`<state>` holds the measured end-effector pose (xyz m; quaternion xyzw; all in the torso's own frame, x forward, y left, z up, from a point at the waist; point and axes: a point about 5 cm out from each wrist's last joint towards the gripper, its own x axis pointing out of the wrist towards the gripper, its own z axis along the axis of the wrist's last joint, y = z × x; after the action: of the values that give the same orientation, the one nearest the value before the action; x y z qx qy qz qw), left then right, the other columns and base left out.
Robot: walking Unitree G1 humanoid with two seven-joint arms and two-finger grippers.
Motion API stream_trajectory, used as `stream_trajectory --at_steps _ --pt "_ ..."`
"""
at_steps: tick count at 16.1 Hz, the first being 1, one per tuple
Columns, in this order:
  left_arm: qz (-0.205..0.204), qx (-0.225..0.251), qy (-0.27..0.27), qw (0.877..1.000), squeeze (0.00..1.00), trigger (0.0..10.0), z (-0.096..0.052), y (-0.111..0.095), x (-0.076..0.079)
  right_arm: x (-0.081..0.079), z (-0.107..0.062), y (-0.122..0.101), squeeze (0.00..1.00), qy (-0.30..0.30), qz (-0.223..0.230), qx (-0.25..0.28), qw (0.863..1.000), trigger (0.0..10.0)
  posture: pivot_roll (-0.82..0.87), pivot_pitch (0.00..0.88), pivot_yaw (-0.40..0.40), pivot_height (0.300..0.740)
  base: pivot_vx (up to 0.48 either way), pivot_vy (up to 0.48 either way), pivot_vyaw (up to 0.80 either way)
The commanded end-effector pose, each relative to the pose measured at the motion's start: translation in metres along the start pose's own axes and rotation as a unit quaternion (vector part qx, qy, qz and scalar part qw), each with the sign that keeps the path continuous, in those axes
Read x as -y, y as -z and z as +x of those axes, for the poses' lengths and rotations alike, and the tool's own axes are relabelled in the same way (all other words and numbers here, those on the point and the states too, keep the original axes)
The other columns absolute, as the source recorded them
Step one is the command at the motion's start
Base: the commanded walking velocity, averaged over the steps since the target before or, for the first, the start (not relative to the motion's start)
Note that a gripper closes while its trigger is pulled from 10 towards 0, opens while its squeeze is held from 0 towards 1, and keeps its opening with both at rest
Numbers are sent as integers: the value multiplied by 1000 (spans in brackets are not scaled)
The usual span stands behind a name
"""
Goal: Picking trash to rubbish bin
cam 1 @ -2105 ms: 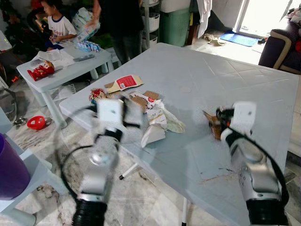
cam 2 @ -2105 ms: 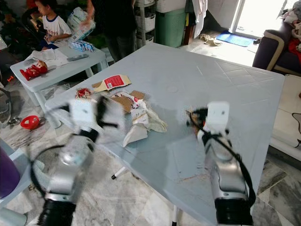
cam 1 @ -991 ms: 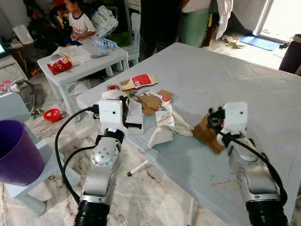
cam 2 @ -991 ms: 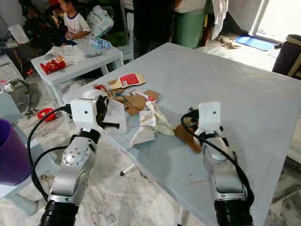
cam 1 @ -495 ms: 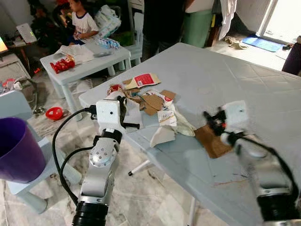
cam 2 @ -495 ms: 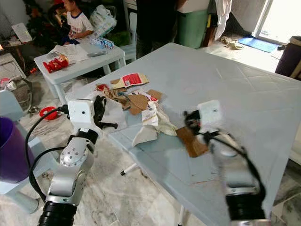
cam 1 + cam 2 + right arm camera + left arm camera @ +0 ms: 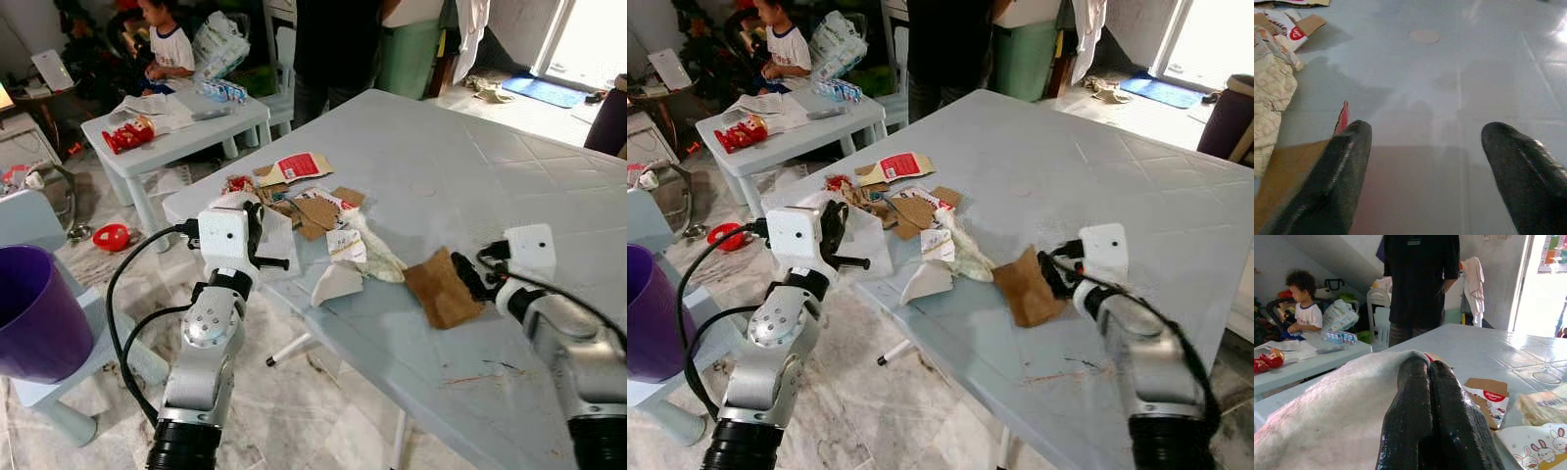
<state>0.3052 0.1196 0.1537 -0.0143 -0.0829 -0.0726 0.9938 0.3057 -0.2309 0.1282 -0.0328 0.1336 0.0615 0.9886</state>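
Brown cardboard piece lies flat on the pale grey desk, touching the tips of the right pincer, whose fingers are spread and released. Beyond it toward the left pincer sits a heap of trash: crumpled paper, torn card and a red-labelled packet. The left pincer hovers at the desk's near corner, clenched on a white sheet of paper. A purple bin stands on a pale blue chair well to the left pincer's outer side.

In the left wrist view the two black fingers press together with the white sheet draped just beside them; a person in black stands past the desk.

In the right wrist view the fingers stand wide apart, the brown cardboard under the one nearer the heap.
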Motion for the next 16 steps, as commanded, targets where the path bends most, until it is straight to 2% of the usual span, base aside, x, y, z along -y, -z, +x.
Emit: stream_trajectory --at_steps 1,2,3,4,7,8,9,12,16 --pt "0 2 2 1000 0 0 2 -3 -1 6 -1 -15 906 4 7 22 1000 10000 -29 0 -7 740 0 0 0" --pt "0 4 -2 1000 0 0 3 -4 -2 10 0 -21 267 20 11 41 999 10000 -24 0 -13 740 0 0 0" --pt "-3 8 -13 1000 0 0 3 -6 -4 13 0 -34 0 45 16 89 995 10000 -30 0 -10 740 0 0 0" --pt "-8 4 -18 1000 0 0 3 -4 -5 9 -1 -36 0 31 44 105 993 10000 -19 0 -13 740 0 0 0" --pt "-5 2 -11 1000 0 0 2 -4 -6 -4 -3 -21 0 -41 77 47 995 10000 -17 0 -11 740 0 0 0" --pt "-4 2 -11 1000 0 0 2 -4 -8 -4 -5 -17 0 -55 73 30 995 10000 -17 0 -11 740 0 0 0" --pt "-3 1 -12 1000 0 0 2 -4 -10 -2 -8 -16 0 -68 91 21 993 10000 -20 0 -10 740 0 0 0" --pt "-4 -1 -15 1000 0 0 1 -3 -11 0 -13 -6 0 -83 79 -17 993 10000 -26 0 -8 740 0 0 0" --pt "-7 -4 -8 1000 0 0 1 -3 -8 -16 -22 10 0 -139 77 -67 985 10000 -20 0 -1 740 0 0 0"
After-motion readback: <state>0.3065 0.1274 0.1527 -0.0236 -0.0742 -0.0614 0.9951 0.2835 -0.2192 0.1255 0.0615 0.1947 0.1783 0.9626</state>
